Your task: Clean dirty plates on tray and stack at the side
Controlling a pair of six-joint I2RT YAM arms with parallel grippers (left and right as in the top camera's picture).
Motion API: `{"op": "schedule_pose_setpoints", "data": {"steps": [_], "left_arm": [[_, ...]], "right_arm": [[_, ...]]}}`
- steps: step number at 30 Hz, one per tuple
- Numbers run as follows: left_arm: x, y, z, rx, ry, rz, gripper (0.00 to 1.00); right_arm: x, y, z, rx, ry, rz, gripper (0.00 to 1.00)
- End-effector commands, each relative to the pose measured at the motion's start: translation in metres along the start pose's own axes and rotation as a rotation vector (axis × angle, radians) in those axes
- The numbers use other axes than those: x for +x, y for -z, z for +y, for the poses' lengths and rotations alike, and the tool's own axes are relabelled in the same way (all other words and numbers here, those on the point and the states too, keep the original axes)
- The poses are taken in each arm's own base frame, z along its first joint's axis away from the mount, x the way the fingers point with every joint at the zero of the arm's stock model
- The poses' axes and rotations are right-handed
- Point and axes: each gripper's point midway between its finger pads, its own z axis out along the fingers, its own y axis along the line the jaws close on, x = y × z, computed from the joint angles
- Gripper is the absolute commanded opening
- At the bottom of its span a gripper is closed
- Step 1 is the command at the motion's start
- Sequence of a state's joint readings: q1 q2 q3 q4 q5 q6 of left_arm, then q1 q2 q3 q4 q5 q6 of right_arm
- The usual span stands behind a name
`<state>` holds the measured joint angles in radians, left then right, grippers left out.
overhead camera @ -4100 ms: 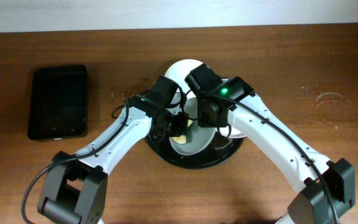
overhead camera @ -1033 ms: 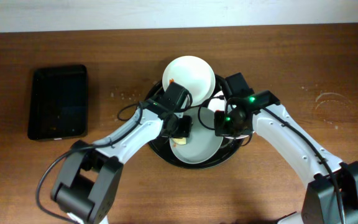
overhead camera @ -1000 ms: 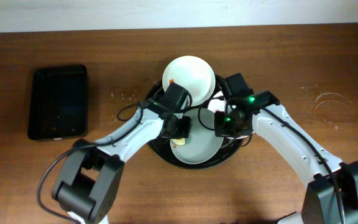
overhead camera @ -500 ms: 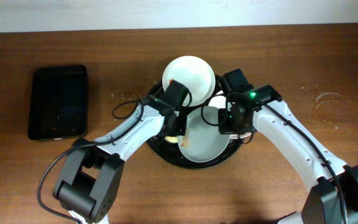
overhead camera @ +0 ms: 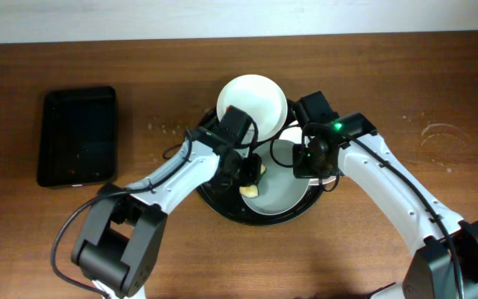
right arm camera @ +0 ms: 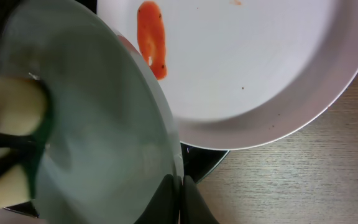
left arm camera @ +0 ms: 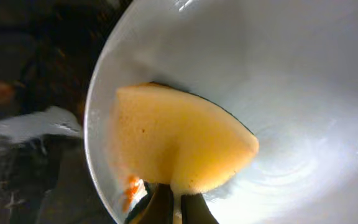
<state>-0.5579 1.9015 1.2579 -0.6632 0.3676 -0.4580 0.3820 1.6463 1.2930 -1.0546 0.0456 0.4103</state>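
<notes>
The round black tray (overhead camera: 219, 205) sits mid-table. My right gripper (overhead camera: 304, 163) is shut on the rim of a white plate (overhead camera: 279, 184) and holds it tilted over the tray; its shut fingers (right arm camera: 180, 186) and the held plate (right arm camera: 98, 124) show in the right wrist view. My left gripper (overhead camera: 244, 171) is shut on a yellow sponge (overhead camera: 250, 184) pressed against that plate's face. The left wrist view shows the sponge (left arm camera: 179, 146), the plate (left arm camera: 278, 74), the left gripper's fingers (left arm camera: 173, 208) and an orange smear (left arm camera: 129, 186) near the rim. A second plate (overhead camera: 251, 102) lies at the tray's far edge, with an orange smear (right arm camera: 151, 40).
A smaller black rectangular tray (overhead camera: 79, 135) lies at the far left on the wooden table (overhead camera: 405, 75). A bit of another white plate (overhead camera: 294, 133) shows by the right wrist. Both arms crowd over the round tray.
The right gripper has lowered and tilted the held plate, moving slightly to the right and towards the near side. The left gripper has moved the sponge to the right across the plate's face.
</notes>
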Motion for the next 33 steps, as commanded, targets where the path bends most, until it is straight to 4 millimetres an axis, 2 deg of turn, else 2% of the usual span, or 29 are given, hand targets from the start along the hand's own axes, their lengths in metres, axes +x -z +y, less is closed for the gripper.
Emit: {"op": "schedule_pose_setpoints", "data": {"steps": [1, 5, 15, 25, 29, 33], "left_arm": [[0.012, -0.021, 0.011, -0.01, 0.043, 0.06, 0.0], [0.011, -0.03, 0.028, -0.032, 0.116, 0.078, 0.0], [-0.003, -0.014, 0.066, -0.067, 0.24, 0.052, 0.0], [-0.031, 0.049, 0.036, -0.015, 0.154, -0.108, 0.0], [-0.039, 0.072, 0.042, -0.083, 0.14, -0.197, 0.0], [-0.049, 0.093, 0.058, -0.159, 0.156, -0.28, 0.01]], "right_arm": [[-0.01, 0.014, 0.0, -0.006, -0.002, -0.053, 0.04], [-0.01, 0.014, 0.0, -0.006, -0.002, -0.053, 0.04], [-0.01, 0.014, 0.0, -0.005, -0.002, -0.054, 0.04], [-0.013, 0.016, -0.006, 0.031, 0.014, -0.068, 0.04], [-0.022, 0.027, -0.008, 0.047, 0.039, -0.104, 0.04], [-0.038, 0.052, -0.015, 0.109, 0.097, -0.175, 0.04]]}}
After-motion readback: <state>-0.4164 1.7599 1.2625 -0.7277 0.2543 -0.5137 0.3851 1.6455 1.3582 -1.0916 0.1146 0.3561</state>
